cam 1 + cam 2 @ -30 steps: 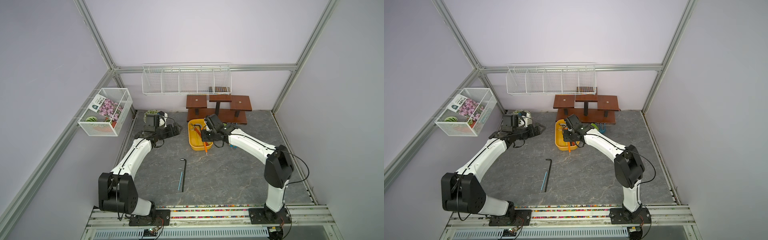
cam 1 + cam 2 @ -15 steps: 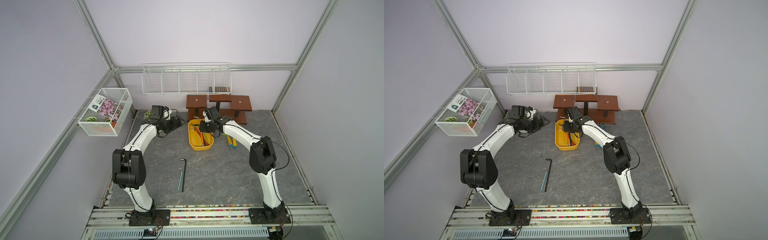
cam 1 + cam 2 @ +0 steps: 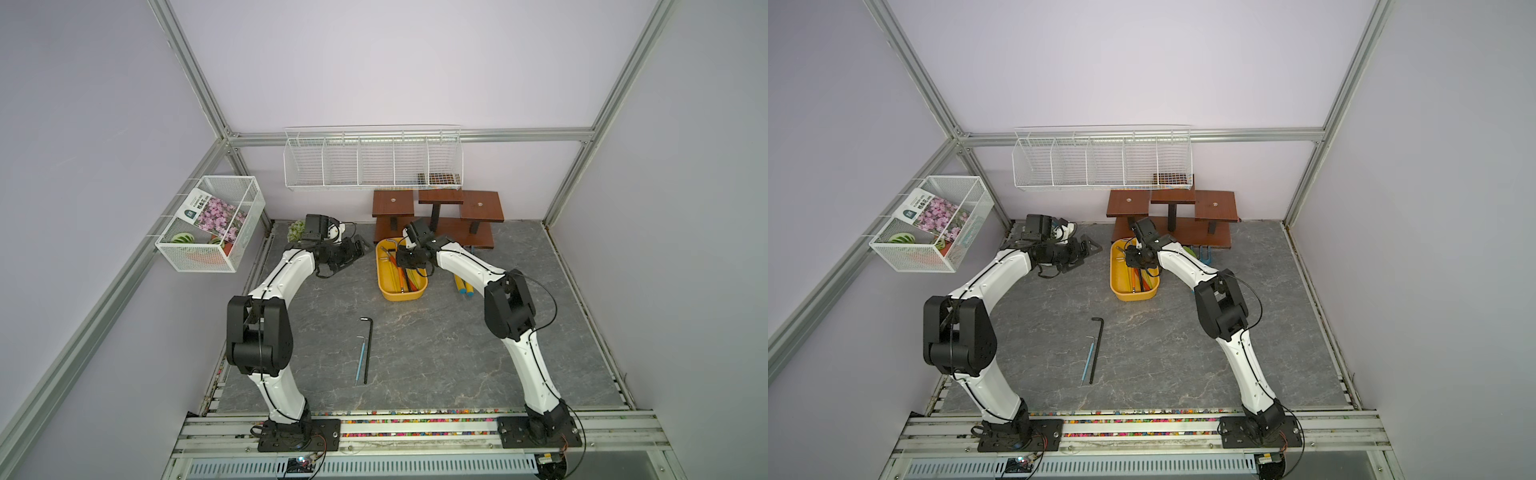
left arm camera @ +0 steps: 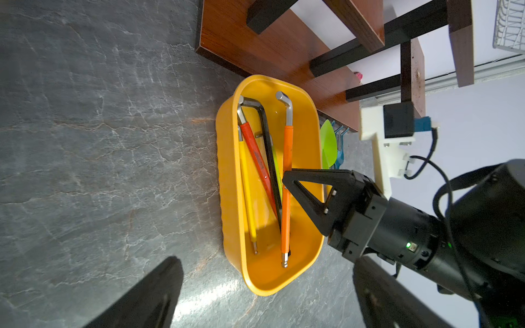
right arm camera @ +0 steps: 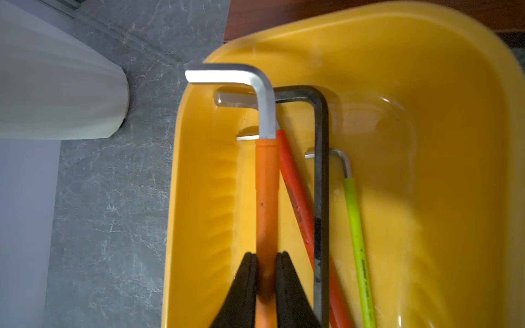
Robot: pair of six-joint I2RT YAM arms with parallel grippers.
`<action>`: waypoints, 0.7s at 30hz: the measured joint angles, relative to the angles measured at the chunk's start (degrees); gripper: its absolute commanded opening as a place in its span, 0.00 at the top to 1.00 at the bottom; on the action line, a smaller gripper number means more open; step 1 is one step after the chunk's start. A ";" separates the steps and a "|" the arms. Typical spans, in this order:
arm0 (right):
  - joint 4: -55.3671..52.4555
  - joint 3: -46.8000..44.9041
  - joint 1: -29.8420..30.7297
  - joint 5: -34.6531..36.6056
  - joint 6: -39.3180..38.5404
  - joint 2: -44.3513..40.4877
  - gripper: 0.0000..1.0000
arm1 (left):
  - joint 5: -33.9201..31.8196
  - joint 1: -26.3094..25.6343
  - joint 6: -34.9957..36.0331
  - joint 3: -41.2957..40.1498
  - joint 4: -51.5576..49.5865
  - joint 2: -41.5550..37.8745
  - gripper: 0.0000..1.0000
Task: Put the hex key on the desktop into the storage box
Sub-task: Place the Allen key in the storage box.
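The right gripper (image 5: 267,264) narrowly pinches the orange hex key (image 5: 266,184) inside the yellow storage box (image 5: 454,85); the left gripper (image 4: 265,261) hovers beside it, jaws wide.

The desktop (image 3: 436,353) is dark grey with pale marble veins. Near its back edge the storage box (image 3: 402,296) is yellow. It holds keys with bare silver bends: an orange-sleeved key (image 5: 267,198), a red-sleeved key (image 5: 295,198), a lime-sleeved key (image 5: 356,227) and a yellow-sleeved key (image 4: 246,184), plus an all-black key (image 5: 321,184). Toward the front edge lie a black hex key (image 3: 368,353) and a thinner light-blue hex key (image 3: 360,361). The stepped stand (image 3: 392,203) is reddish-brown wood grain with black posts. The wire baskets (image 3: 374,166) are white.
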 measured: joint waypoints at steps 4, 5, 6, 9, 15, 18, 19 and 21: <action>-0.07 0.44 -0.07 0.24 0.28 0.00 0.62 | 0.35 -0.02 0.02 0.02 -0.04 -0.02 0.02; -0.07 0.48 -0.07 0.22 0.33 -0.02 0.61 | 0.35 -0.02 0.02 0.00 -0.07 -0.04 0.02; -0.09 0.50 -0.07 0.22 0.26 -0.04 0.60 | 0.33 0.00 0.02 0.02 -0.07 -0.07 0.02; -0.35 0.50 -0.07 0.20 0.20 -0.20 0.57 | 0.33 -0.02 0.02 0.00 -0.07 -0.07 0.02; -1.42 -5.16 0.28 1.27 -0.63 -7.37 0.54 | -0.15 -0.02 0.15 -0.20 -0.04 -1.36 0.02; -0.87 -11.69 1.31 2.45 -0.85 -15.45 0.52 | -1.20 -0.02 0.22 -1.55 0.37 -3.87 0.02; -0.33 -13.86 1.84 2.82 -1.03 -18.01 0.51 | -1.36 -0.02 0.22 -1.95 0.42 -4.79 0.02; 0.63 -18.64 3.54 4.15 -1.11 -23.96 0.50 | -1.42 -0.02 0.22 -2.38 0.42 -6.54 0.02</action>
